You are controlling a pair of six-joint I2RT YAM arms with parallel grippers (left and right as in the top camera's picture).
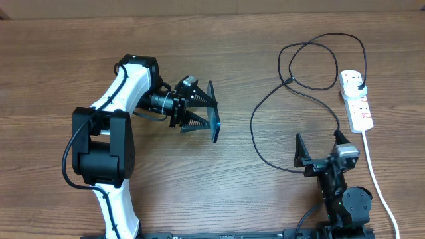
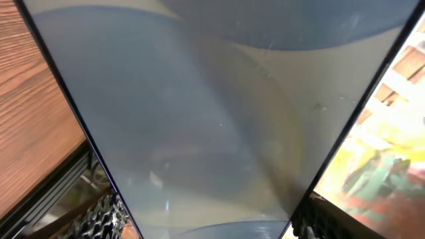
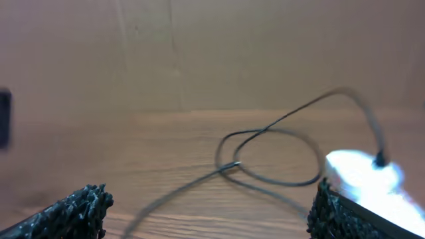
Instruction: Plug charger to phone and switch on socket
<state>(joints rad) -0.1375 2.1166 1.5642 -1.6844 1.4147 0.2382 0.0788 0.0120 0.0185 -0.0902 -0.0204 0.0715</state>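
Note:
My left gripper (image 1: 199, 111) is shut on the phone (image 1: 215, 113) and holds it on edge above the table's middle. In the left wrist view the phone's pale blue-grey face (image 2: 212, 119) fills the frame between my fingers. The charger, a thin black cable (image 1: 255, 133), loops across the right half of the table; its white plug (image 1: 356, 81) sits in the white socket strip (image 1: 356, 99). The connector tip (image 3: 231, 166) lies where the loop crosses. My right gripper (image 1: 324, 147) is open and empty at the front right, with the cable ahead of it (image 3: 265, 176).
The socket's thick white cord (image 1: 378, 179) runs down the right side past my right arm's base. The strip shows blurred at the right of the right wrist view (image 3: 365, 176). The wooden table's (image 1: 219, 192) far edge runs along the top.

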